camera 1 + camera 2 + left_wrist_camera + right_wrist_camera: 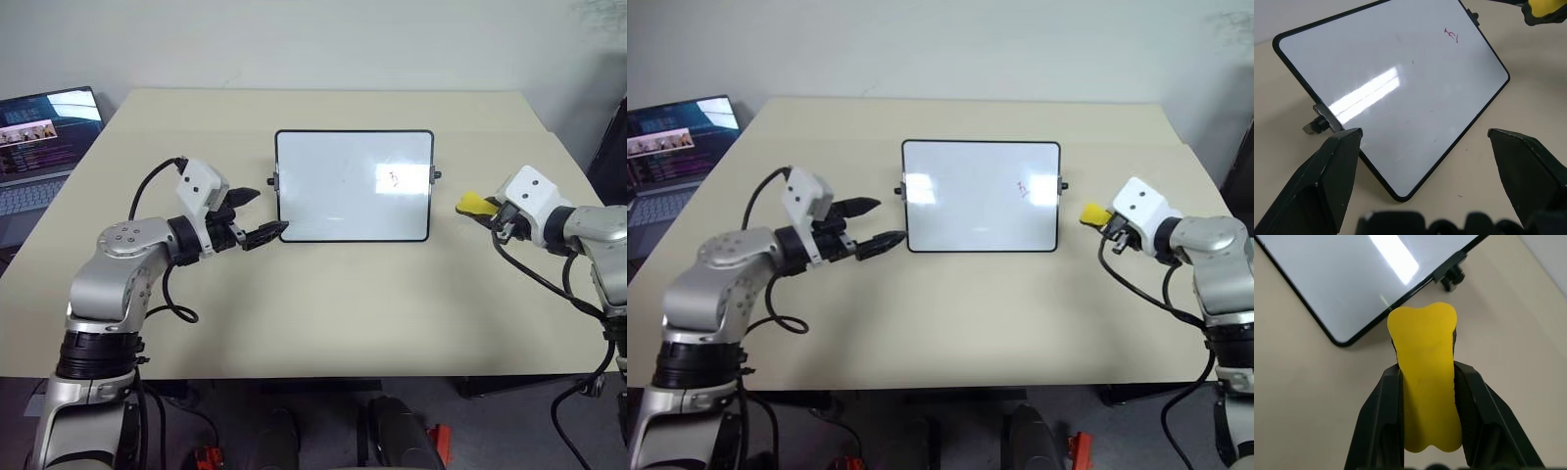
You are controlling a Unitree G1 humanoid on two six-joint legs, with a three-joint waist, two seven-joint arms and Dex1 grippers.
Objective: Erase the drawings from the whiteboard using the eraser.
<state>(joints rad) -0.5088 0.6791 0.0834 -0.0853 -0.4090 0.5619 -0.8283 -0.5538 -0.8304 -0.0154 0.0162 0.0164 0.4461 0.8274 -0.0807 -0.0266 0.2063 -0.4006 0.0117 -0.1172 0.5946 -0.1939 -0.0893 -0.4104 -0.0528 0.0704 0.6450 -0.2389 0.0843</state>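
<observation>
Right tool [1425, 382] clamps eraser [1426, 377] beside whiteboard [354, 185]; left tool [257, 215] open.

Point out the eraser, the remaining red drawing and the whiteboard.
eraser [1425, 377]: right wrist view, middle of its yellow top.
red drawing [1451, 35]: left wrist view, on the strokes.
whiteboard [333, 196]: left eye view, bare white surface.

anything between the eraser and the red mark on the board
Only bare table, then the whiteboard frame and right-side knob, separate the eraser from the drawings, per the head views.
</observation>
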